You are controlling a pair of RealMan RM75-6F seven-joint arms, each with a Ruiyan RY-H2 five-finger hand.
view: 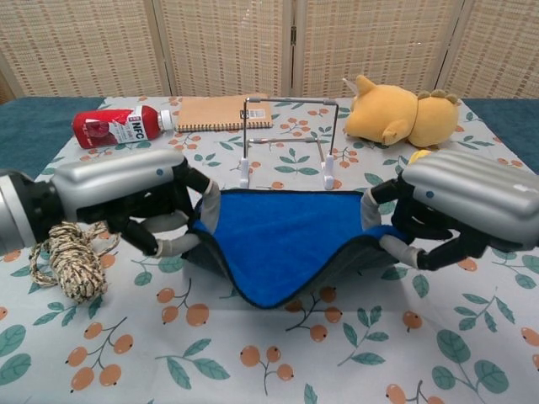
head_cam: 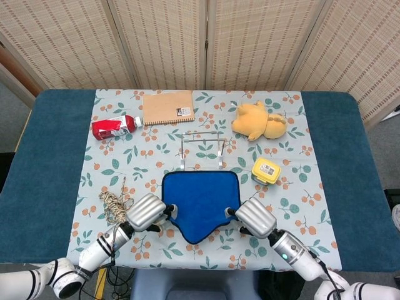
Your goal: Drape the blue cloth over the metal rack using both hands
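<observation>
The blue cloth (head_cam: 201, 197) (view: 282, 240) hangs lifted at its near edge, sagging in the middle, while its far edge lies on the tablecloth just before the metal rack (head_cam: 202, 149) (view: 289, 141). My left hand (head_cam: 148, 212) (view: 126, 198) grips the cloth's near left corner. My right hand (head_cam: 253, 217) (view: 459, 206) grips the near right corner. Both hands are raised off the table, short of the rack. The rack stands upright and bare at the table's centre.
A coiled rope (head_cam: 114, 204) (view: 63, 257) lies beside my left hand. A yellow tub (head_cam: 265, 170) sits right of the rack, mostly hidden behind my right hand in the chest view. Farther back are a red bottle (head_cam: 114, 127), a notebook (head_cam: 168, 107) and a plush toy (head_cam: 259, 121).
</observation>
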